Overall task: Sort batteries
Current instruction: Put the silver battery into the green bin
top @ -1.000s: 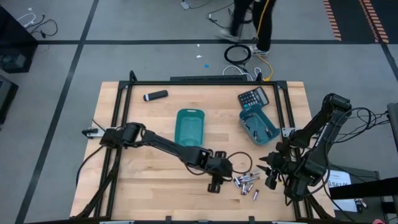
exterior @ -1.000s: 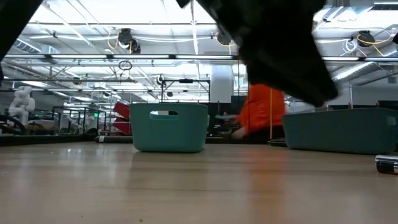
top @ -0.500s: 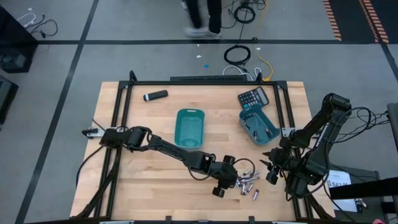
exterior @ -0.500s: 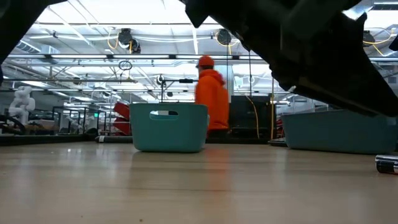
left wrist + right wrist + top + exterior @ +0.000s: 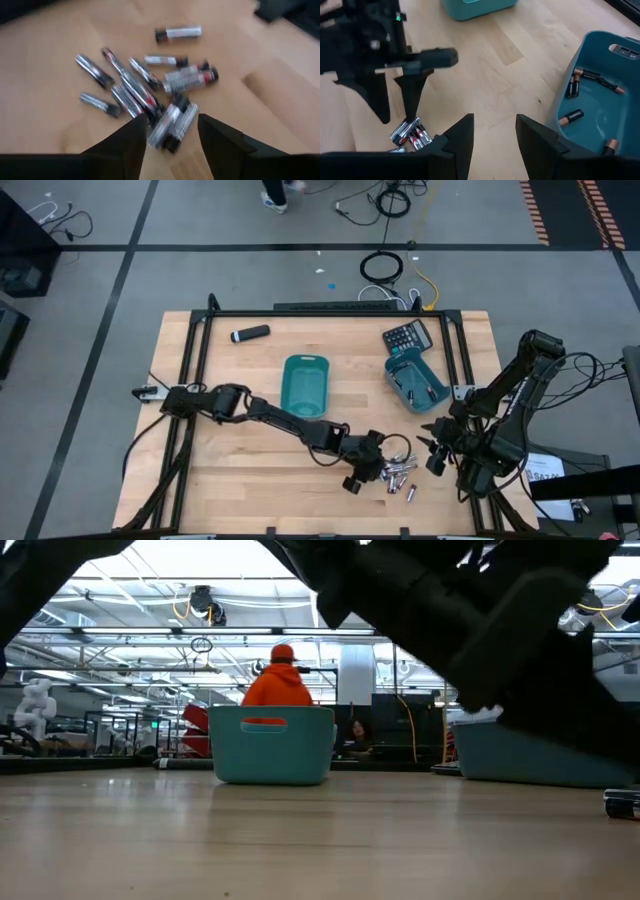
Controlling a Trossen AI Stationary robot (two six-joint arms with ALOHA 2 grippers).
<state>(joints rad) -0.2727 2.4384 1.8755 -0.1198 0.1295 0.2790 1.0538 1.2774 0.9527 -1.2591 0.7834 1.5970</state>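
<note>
A loose pile of small silvery and dark batteries (image 5: 398, 476) lies on the wooden table near its front edge, right of centre. My left gripper (image 5: 372, 473) reaches down to the pile's left side, fingers open. In the left wrist view, two batteries (image 5: 172, 126) lie between the fingertips, with the rest of the pile (image 5: 145, 85) beyond. My right gripper (image 5: 437, 455) hovers open just right of the pile, nothing between its fingers (image 5: 492, 125). Several more batteries (image 5: 580, 116) lie inside the right teal bin (image 5: 559, 95). My left gripper comes at the pile slanting down from the table's left, its fingertips (image 5: 410, 117) at the nearest batteries (image 5: 409, 134). Whether they touch a battery I cannot tell.
A second teal bin (image 5: 306, 385) stands at the table's centre. A dark calculator (image 5: 406, 336) lies behind the right bin, and a black cylinder with a white tip (image 5: 250, 333) at the far left. One battery (image 5: 622, 803) shows at the low view's right edge. A person in orange stands beyond the table.
My left gripper has sunk and moved toward the table's right edge, up to the battery pile, rolling its wrist on the way. The batteries lie as before. The person behind the table has walked to the left.
</note>
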